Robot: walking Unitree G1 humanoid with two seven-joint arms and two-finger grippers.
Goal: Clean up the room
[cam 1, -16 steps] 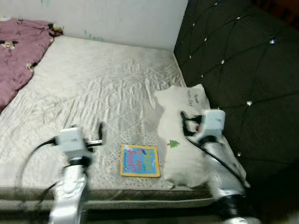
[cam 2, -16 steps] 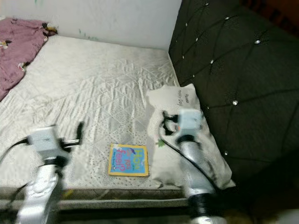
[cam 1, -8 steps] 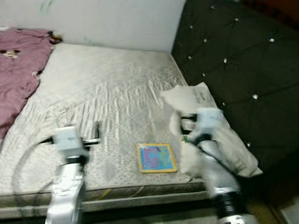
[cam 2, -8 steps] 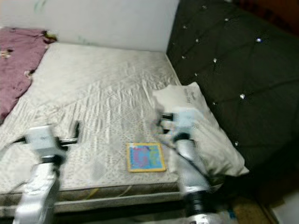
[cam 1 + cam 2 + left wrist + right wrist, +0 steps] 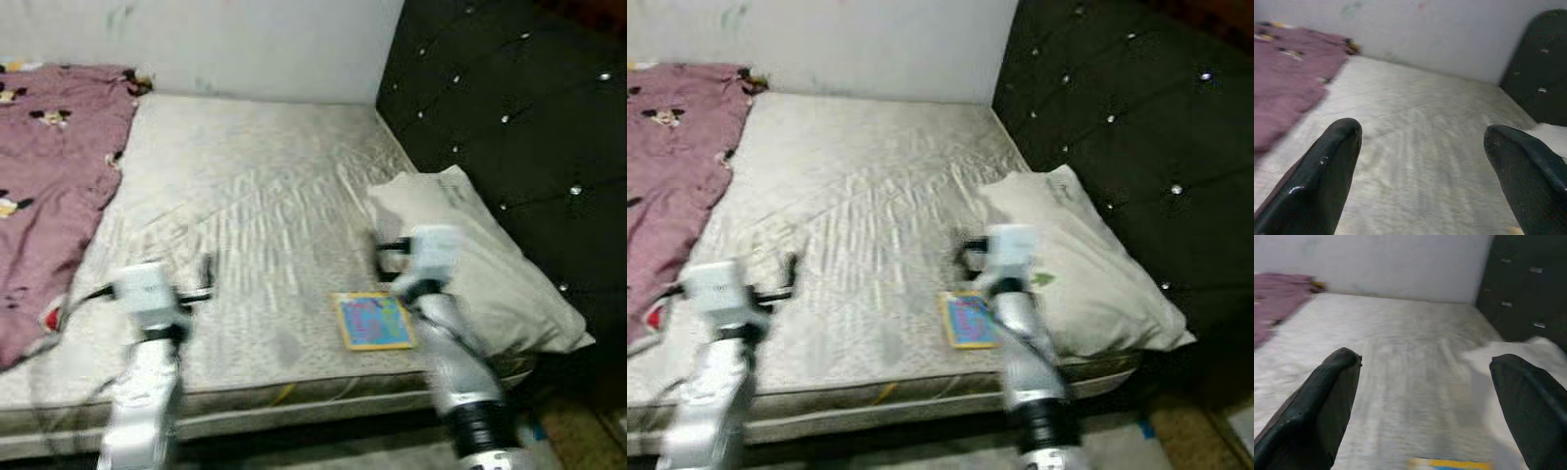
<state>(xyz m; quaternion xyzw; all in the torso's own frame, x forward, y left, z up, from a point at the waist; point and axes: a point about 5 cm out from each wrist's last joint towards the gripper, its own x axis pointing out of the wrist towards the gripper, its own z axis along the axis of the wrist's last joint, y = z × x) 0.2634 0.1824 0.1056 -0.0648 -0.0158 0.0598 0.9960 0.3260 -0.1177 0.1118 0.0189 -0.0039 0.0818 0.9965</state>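
A small colourful book [image 5: 372,320] lies flat near the front edge of the bare quilted mattress [image 5: 255,186]. Just right of it a white pillow [image 5: 490,264] rests against the headboard. A pink patterned blanket [image 5: 49,186] is spread over the mattress's left part. My right gripper [image 5: 380,257] hovers open well above and in front of the book, with the pillow close on its right. My left gripper [image 5: 204,279] is held open over the front left of the mattress, near the blanket's edge. In the wrist views both pairs of fingers [image 5: 1327,166] [image 5: 1322,396] stand wide apart and hold nothing.
A dark tufted headboard [image 5: 509,108] rises along the right side of the bed, and a pale wall [image 5: 245,39] closes the far side. The mattress's front edge [image 5: 294,392] runs just under my arms, with floor [image 5: 578,431] at the lower right.
The whole picture has shifted right, so the camera has turned left: more of the pink blanket shows. Both arms keep the same raised pose with the grippers open.
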